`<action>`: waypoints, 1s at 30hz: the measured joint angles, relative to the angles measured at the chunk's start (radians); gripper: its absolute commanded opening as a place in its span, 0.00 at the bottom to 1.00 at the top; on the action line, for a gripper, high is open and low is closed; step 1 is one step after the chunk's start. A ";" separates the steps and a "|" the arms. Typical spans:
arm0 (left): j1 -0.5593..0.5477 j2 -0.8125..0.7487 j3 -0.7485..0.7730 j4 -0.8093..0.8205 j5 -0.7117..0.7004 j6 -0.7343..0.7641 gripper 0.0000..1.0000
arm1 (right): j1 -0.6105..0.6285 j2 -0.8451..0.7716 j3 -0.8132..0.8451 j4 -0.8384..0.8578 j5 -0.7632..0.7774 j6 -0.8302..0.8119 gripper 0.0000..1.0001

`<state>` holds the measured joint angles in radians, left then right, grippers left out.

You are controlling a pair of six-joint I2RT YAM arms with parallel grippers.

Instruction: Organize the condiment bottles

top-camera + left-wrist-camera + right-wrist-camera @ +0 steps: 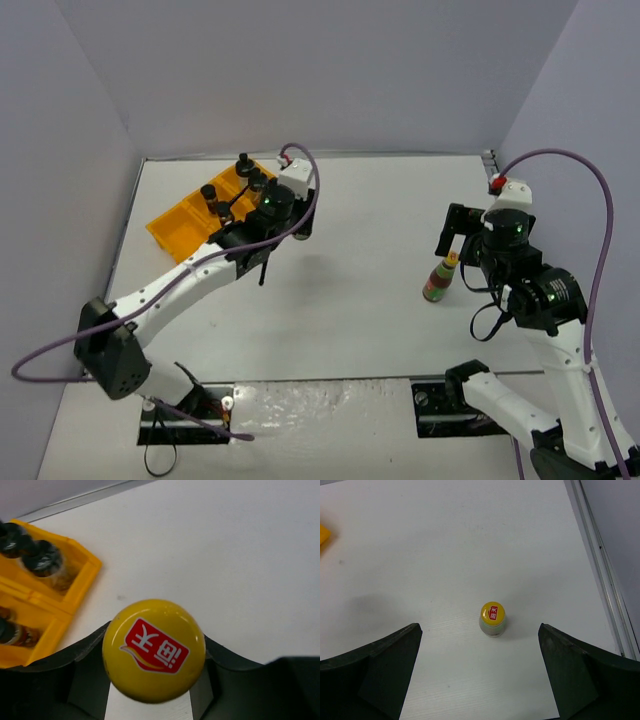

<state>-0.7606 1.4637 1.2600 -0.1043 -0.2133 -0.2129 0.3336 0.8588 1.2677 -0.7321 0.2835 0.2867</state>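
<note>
My left gripper (155,641) is shut on a slim sauce bottle. Its yellow cap (154,652) with a red logo fills the gap between the jaws. From above, the left gripper (290,228) hangs just right of the orange tray (178,225) and hides that bottle. Several black-capped jars (242,165) (211,192) stand in the tray. In the left wrist view several jars stand in the compartments of the tray (75,592). A second yellow-capped sauce bottle (440,280) (492,617) stands upright on the table. My right gripper (455,233) (479,628) is open above it, not touching.
The white table is boxed in by grey walls, with a metal rail (600,565) along its right edge. An orange corner of the tray (323,535) shows at the far left of the right wrist view. Purple cables loop over both arms.
</note>
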 measured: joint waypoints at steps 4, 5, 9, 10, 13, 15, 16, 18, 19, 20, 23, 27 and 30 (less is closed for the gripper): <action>0.140 -0.104 -0.015 -0.062 0.009 0.000 0.00 | 0.000 0.005 -0.004 0.018 -0.013 0.001 1.00; 0.182 -0.124 -0.015 -0.078 0.018 -0.001 0.00 | 0.000 0.008 -0.004 0.021 -0.019 0.001 1.00; 0.344 -0.184 -0.034 -0.105 0.068 -0.006 0.00 | 0.000 0.017 -0.012 0.037 -0.036 0.003 1.00; 0.386 -0.194 -0.039 -0.115 0.085 -0.008 0.00 | 0.000 0.020 -0.013 0.039 -0.039 0.003 1.00; 0.503 -0.200 -0.047 -0.142 0.131 -0.019 0.00 | 0.000 0.031 -0.013 0.051 -0.052 0.003 1.00; 0.575 -0.198 -0.050 -0.155 0.162 -0.028 0.00 | 0.000 0.038 -0.013 0.060 -0.061 0.003 1.00; 0.608 -0.198 -0.051 -0.160 0.178 -0.031 0.00 | 0.000 0.041 -0.013 0.065 -0.066 0.003 1.00; 0.657 -0.196 -0.052 -0.164 0.202 -0.035 0.00 | 0.000 0.045 -0.013 0.075 -0.072 0.003 1.00; 0.676 -0.196 -0.052 -0.164 0.213 -0.035 0.00 | 0.000 0.047 -0.013 0.079 -0.074 0.003 1.00; 0.693 -0.195 -0.052 -0.164 0.222 -0.035 0.00 | 0.000 0.048 -0.013 0.083 -0.077 0.003 1.00; 0.729 -0.187 -0.052 -0.160 0.244 -0.036 0.00 | 0.000 0.052 -0.017 0.093 -0.083 0.001 1.00; 0.775 -0.169 -0.066 -0.134 0.276 -0.042 0.00 | 0.000 0.055 -0.029 0.105 -0.092 0.000 1.00; 0.814 -0.152 -0.089 -0.109 0.287 -0.052 0.00 | 0.000 0.055 -0.033 0.110 -0.103 0.000 1.00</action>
<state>0.0533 1.3118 1.1709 -0.2134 0.0734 -0.2653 0.3336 0.9142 1.2344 -0.6226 0.1807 0.2867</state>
